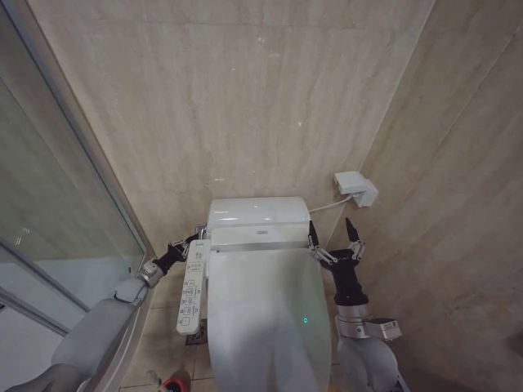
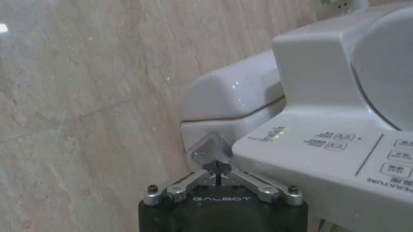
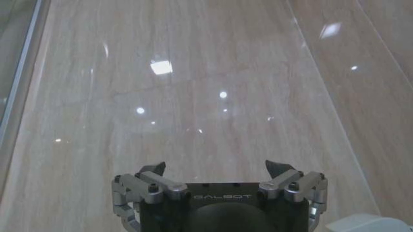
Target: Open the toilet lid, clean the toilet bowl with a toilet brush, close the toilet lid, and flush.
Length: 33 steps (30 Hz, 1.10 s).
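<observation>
The toilet lid (image 1: 265, 318) lies shut, a glossy white oval that hides the toilet bowl. The toilet brush is only partly in view. My left gripper (image 1: 198, 234) is at the left side of the white tank (image 1: 257, 214). In the left wrist view its shut fingertips (image 2: 219, 169) touch a chrome lever (image 2: 206, 151) on the tank's side (image 2: 219, 101). My right gripper (image 1: 331, 233) stands open to the right of the lid's hinge, pointing up. In the right wrist view it (image 3: 216, 166) faces the beige wall with nothing between its fingers.
A white control panel (image 1: 192, 294) (image 2: 335, 159) runs along the toilet's left side. A white wall box (image 1: 355, 188) with a cable sits right of the tank. A glass shower partition (image 1: 57, 212) stands at left. Something red (image 1: 176, 382) shows at the floor's lower edge.
</observation>
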{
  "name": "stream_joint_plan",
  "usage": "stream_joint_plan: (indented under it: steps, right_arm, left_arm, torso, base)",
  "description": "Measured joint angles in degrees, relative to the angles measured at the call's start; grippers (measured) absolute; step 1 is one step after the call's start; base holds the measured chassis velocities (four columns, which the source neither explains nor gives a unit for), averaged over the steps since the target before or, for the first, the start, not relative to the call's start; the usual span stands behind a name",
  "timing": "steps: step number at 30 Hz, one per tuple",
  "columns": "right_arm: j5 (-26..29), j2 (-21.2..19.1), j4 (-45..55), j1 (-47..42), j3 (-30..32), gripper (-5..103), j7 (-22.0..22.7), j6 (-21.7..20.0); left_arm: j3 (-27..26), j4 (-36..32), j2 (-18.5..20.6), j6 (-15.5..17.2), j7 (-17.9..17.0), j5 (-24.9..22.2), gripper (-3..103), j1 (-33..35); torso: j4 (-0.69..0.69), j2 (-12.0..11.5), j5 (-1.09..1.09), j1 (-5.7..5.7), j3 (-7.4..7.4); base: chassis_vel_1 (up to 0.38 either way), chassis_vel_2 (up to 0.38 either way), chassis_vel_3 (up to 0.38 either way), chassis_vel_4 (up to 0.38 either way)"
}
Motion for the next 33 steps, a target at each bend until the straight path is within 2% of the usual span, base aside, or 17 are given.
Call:
stream_joint_plan:
  steps: [6, 33]
  right_arm:
    - [0.04, -0.29, -0.17, -0.04, 0.60, 100, 0.00, 0.08]
    - [0.56, -0.45, -1.35, 1.36, 0.47, 100, 0.05, 0.06]
  left_arm:
    - [0.44, 1.88, -1.01, -0.01, -0.85, 1.38, 0, -1.18]
    - [1.21, 3.57, -2.02, 0.21, -0.77, 1.47, 0, -2.68]
  torso:
    - [-0.04, 0.00, -0.01, -0.01, 0.00]
    - [-0.06, -0.01, -0.02, 0.00, 0.00]
  base:
    - [0.000, 0.000, 0.000, 0.000]
    - [0.000, 0.000, 0.000, 0.000]
